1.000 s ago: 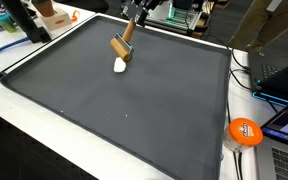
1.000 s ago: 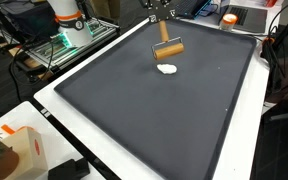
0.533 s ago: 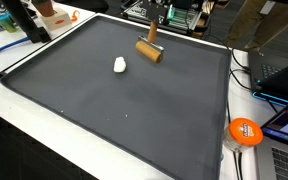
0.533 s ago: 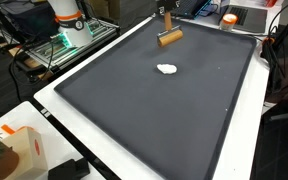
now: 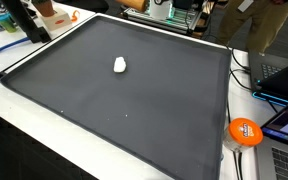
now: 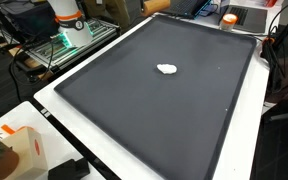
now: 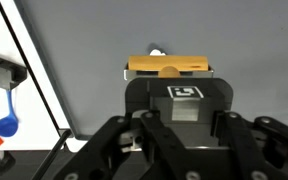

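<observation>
In the wrist view my gripper (image 7: pixel 181 112) is shut on the dark handle (image 7: pixel 185 98) of a tool that carries a square printed tag. The tool's tan wooden head (image 7: pixel 169 67) sticks out beyond the fingers, over the dark grey mat (image 7: pixel 214 35). A small white lump (image 5: pixel 120 65) lies alone on the mat (image 5: pixel 134 120) in both exterior views (image 6: pixel 167 69). A white speck (image 7: pixel 156 50) shows just past the wooden head. The gripper is out of frame in both exterior views, and nothing is near the lump.
An orange-lidded jar stands beside the mat with laptops (image 5: pixel 284 75) near it. A white and orange robot base (image 6: pixel 69 20) stands behind a far corner. An orange-marked box (image 6: pixel 14 145) sits at the near corner. A blue object (image 7: pixel 2 125) lies off the mat's white border.
The gripper has carried the wooden-headed tool almost straight up, away from the white lump, leaving both exterior views. The lump has stayed in place.
</observation>
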Available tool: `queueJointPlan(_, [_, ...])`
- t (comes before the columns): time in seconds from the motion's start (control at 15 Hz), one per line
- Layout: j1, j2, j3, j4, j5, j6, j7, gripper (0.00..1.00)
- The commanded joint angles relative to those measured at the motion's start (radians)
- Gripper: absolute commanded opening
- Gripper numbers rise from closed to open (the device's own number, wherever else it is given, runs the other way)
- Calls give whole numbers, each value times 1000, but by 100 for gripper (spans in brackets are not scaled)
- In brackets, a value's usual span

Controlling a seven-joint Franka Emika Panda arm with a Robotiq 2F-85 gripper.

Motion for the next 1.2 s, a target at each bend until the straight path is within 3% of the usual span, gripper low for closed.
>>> queueJointPlan(0.0, [-29, -4, 10, 25, 8, -18, -33, 47])
queueJointPlan(0.27, [-31, 6, 10, 35, 7, -24, -46, 47])
queueJointPlan(0.33, [-30, 8, 10, 35, 7, -24, -46, 22])
queueJointPlan(0.8, [-4, 121, -5, 4, 23, 94, -278, 22])
queueJointPlan(1.13, [-22, 243, -51, 80, 23, 31, -567, 22])
